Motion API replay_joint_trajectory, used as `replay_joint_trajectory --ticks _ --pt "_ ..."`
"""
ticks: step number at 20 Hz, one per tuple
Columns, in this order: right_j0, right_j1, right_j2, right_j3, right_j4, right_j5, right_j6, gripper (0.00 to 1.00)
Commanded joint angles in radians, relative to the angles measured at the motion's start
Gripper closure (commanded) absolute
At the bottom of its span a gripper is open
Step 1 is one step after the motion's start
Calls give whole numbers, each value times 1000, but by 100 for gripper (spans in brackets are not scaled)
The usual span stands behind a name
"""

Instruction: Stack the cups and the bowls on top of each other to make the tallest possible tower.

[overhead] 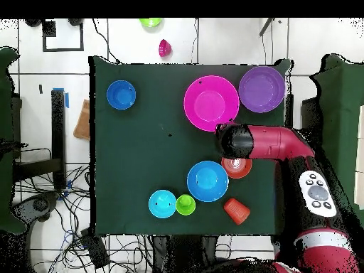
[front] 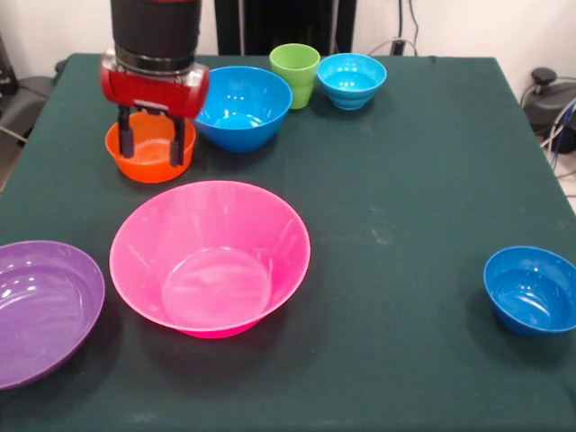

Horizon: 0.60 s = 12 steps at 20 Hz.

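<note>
While the claw (front: 153,142) hangs over the small orange bowl (front: 149,155) at the far left of the worktop (front: 405,180), its two dark fingers (front: 127,137) stand wide apart and reach down inside the bowl's mouth, and I cannot tell whether they touch the wall or floor of it; nothing is held. No tower exists yet: every piece sits singly. The huge pink bowl (front: 210,258) stands near centre, the purple bowl (front: 43,308) just beside it at the left edge, the medium blue bowl (front: 241,106) just beside the orange one, the lime green cup (front: 294,74) and the cyan bowl (front: 351,79) behind it, and the dark blue bowl (front: 531,289) well apart at the right. The ribbed orange cup (overhead: 237,210) shows only in the overhead view, lying near the worktop's edge on the robot's side. I judge all pieces to be light, stiff, thin-walled plastic with a glossy, slippery finish, so they should not break but may skate or tip under a sideways push. I would grip across a rim, one finger inside and one outside the wall. The wide bowls offer no other purchase; the cups can perhaps be pinched across the body. A loose hold risks the piece rotating in the claw.
</note>
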Motion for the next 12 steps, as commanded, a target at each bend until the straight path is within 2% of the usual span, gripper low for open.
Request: replay_joint_trajectory --ticks 1,6,9,12 --pt "43 85 7 -49 -89 -56 -7 0" --pt "68 110 -28 -64 -84 -99 56 0" --pt "68 143 -26 -93 -83 -118 45 0" --pt "63 141 -10 -87 -66 -113 19 0"
